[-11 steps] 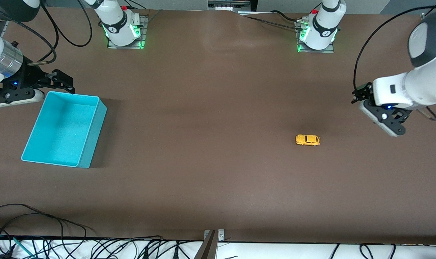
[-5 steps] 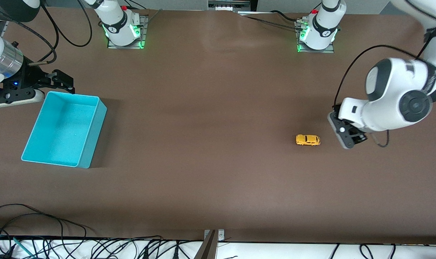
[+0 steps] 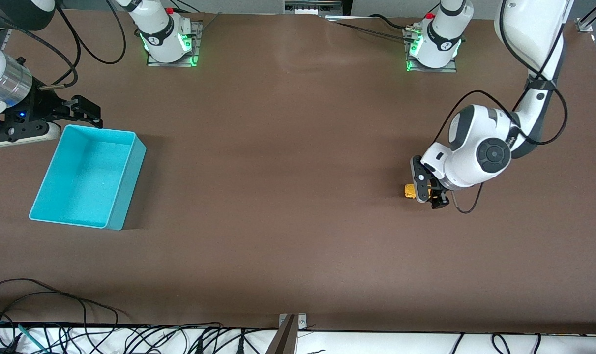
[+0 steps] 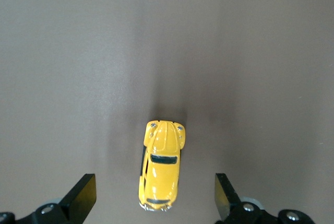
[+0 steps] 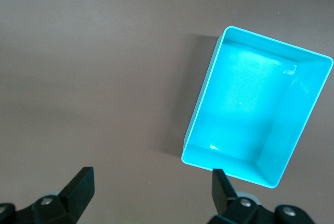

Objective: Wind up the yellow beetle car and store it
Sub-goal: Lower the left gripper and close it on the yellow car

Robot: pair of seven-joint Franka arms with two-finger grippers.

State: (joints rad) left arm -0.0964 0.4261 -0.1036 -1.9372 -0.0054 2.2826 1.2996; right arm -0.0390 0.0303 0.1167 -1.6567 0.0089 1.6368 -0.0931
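Front view: left gripper (image 3: pixel 428 189) covers most of yellow beetle car (image 3: pixel 409 191); only one end visible. Right gripper (image 3: pixel 57 118) body cut by frame edge.

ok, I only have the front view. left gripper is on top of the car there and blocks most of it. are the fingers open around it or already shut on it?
Observer: Open. In the left wrist view the left gripper has the car between its fingers, with a gap on each side and no contact.
Operator: is the car upright?
Observer: Yes, the wrist view looks down on its roof and dark windows. It lies lengthwise between the fingers.
Operator: and the bin, anything in it?
Observer: The right wrist view looks straight into the bin, and it shows only bare turquoise floor.
Operator: right gripper?
Observer: The right gripper waits open, over bare table next to the bin.
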